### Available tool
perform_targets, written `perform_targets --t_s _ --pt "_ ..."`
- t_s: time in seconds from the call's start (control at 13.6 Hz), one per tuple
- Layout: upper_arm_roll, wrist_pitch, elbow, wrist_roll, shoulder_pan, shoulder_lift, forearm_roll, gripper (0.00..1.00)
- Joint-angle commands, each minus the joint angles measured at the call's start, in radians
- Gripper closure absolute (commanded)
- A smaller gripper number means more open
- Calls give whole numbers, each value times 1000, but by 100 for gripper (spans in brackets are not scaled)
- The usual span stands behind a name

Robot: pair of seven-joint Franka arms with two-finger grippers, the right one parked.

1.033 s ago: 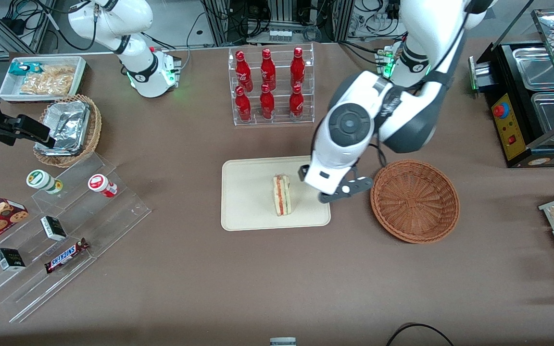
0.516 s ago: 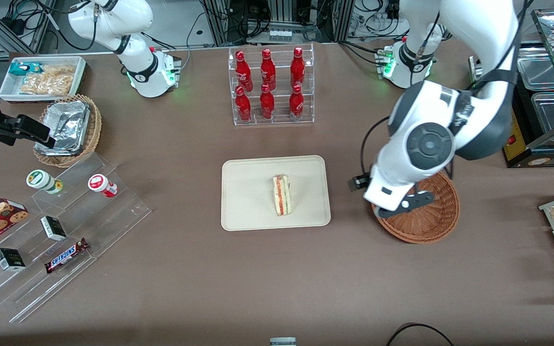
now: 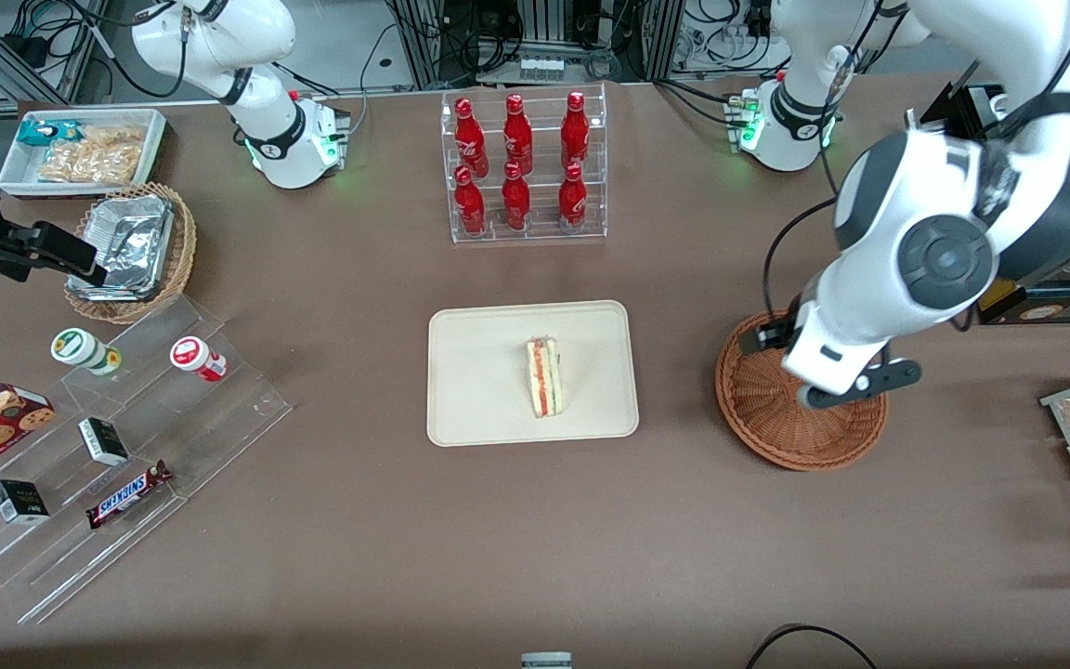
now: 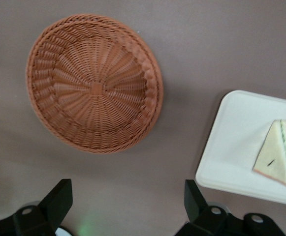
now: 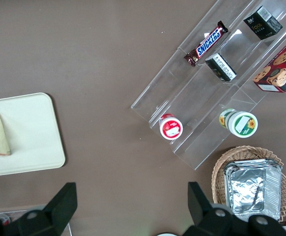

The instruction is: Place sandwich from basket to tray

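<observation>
The sandwich, a pale wedge with red and green layers, lies on the cream tray near its middle. In the left wrist view the sandwich lies on the tray with the tray's rim between it and the basket. The reddish-brown basket sits beside the tray, toward the working arm's end, and the basket holds nothing. My gripper hangs well above the basket. The gripper is open, with only bare table between its fingers.
A clear rack of red bottles stands farther from the front camera than the tray. A stepped acrylic display with snacks, a lighter basket with foil and a white bin lie toward the parked arm's end. A black appliance stands near the basket.
My gripper has swung from the tray's edge out over the basket, toward the working arm's end, and risen. The sandwich has stayed on the tray.
</observation>
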Motion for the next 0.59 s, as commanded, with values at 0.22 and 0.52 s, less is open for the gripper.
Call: perform_targets --t_s 0.22,0.52 --pt "-71 -8 -227 163 141 -271 12 0" --pt "-75 -112 -238 292 214 -366 9 0"
